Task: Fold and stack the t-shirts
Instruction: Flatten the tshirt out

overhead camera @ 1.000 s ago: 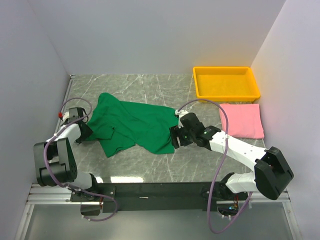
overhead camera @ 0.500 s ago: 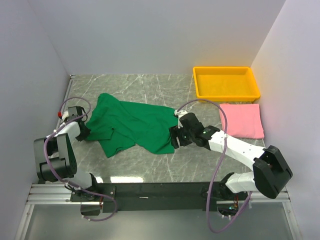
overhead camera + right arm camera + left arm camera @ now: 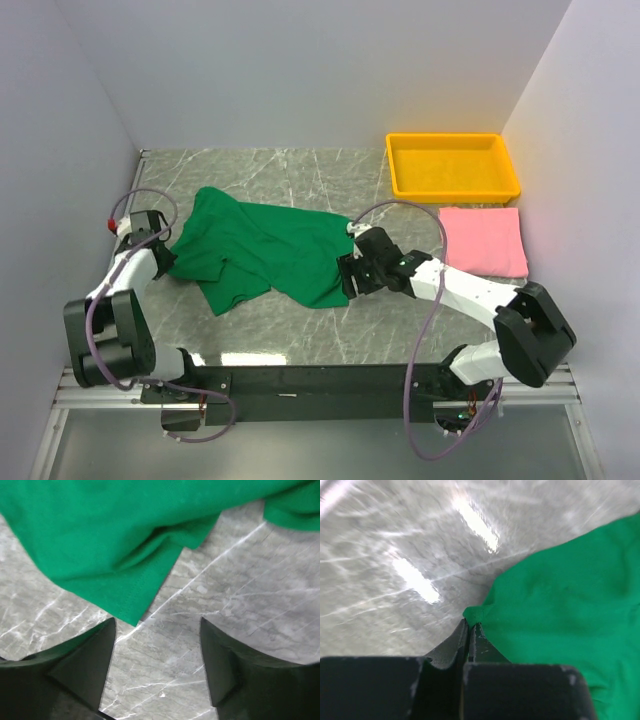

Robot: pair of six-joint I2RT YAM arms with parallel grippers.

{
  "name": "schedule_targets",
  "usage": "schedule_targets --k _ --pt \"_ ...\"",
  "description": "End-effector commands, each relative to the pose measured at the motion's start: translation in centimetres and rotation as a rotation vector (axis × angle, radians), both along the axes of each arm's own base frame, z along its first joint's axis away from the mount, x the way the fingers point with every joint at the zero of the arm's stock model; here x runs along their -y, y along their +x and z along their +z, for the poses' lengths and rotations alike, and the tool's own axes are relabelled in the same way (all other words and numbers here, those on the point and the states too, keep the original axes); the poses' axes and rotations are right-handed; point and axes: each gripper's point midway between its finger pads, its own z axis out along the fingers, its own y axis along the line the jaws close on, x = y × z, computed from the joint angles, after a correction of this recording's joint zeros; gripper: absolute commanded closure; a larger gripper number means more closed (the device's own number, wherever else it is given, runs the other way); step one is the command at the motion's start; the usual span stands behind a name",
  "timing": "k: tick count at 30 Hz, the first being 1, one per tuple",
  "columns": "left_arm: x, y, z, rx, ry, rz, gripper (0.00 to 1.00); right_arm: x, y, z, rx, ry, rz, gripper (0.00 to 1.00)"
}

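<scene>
The dark green t-shirt [image 3: 265, 250] lies crumpled and spread out on the marble table, left of centre. At its left edge, my left gripper [image 3: 165, 262] is shut on a small pinch of the green cloth [image 3: 473, 614], with the jaws pressed together. My right gripper [image 3: 347, 282] stands open at the shirt's right hem. In the right wrist view a hemmed corner of the green shirt [image 3: 131, 611] lies just ahead of the left finger [image 3: 95, 655], and bare marble shows between the fingers. The pink t-shirt [image 3: 485, 240] lies folded flat at the right.
A yellow plastic tray [image 3: 455, 190] sits at the back right, just behind the pink shirt. White walls close in the table on the left, back and right. The arm bases and a black rail run along the near edge.
My left gripper has closed onto the green shirt's left edge, and its arm has shifted a little back. The right gripper has sunk slightly at the hem and stays open.
</scene>
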Motion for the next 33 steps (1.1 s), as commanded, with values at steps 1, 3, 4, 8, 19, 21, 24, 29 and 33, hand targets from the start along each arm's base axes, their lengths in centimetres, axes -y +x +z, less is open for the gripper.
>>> schedule_targets --k 1,3,4,8,19,21,24,29,33 --pt "-1.6 0.2 3.4 0.066 0.083 0.044 0.99 -0.5 0.5 -0.5 -0.026 0.003 -0.047 0.28" --pt "-2.0 0.0 4.5 0.087 0.116 0.051 0.99 -0.7 0.1 -1.0 -0.054 0.003 -0.049 0.33" --pt "-2.1 0.1 4.9 0.099 0.121 0.049 0.99 -0.8 -0.2 -1.3 -0.078 -0.002 -0.053 0.35" --pt "-1.9 0.7 5.9 0.143 0.12 0.037 0.99 -1.5 -1.1 -1.7 -0.112 -0.036 -0.064 0.41" --pt "-2.3 0.8 8.0 0.201 0.151 0.045 0.99 -2.8 -1.1 -2.3 -0.134 -0.088 -0.25 0.44" --pt "-2.3 0.9 8.2 0.209 0.151 0.046 0.99 -3.0 -1.0 -2.5 -0.139 -0.09 -0.273 0.44" --pt "-2.2 0.9 8.3 0.215 0.149 0.045 0.99 -3.0 -1.0 -3.0 -0.151 -0.127 -0.291 0.44" --pt "-2.1 0.9 8.5 0.22 0.146 0.042 0.99 -2.8 -1.9 -4.7 -0.193 -0.192 -0.309 0.43" --pt "-2.1 0.9 8.7 0.231 0.145 0.042 0.99 -1.9 -2.8 -6.1 -0.231 -0.249 -0.327 0.43"
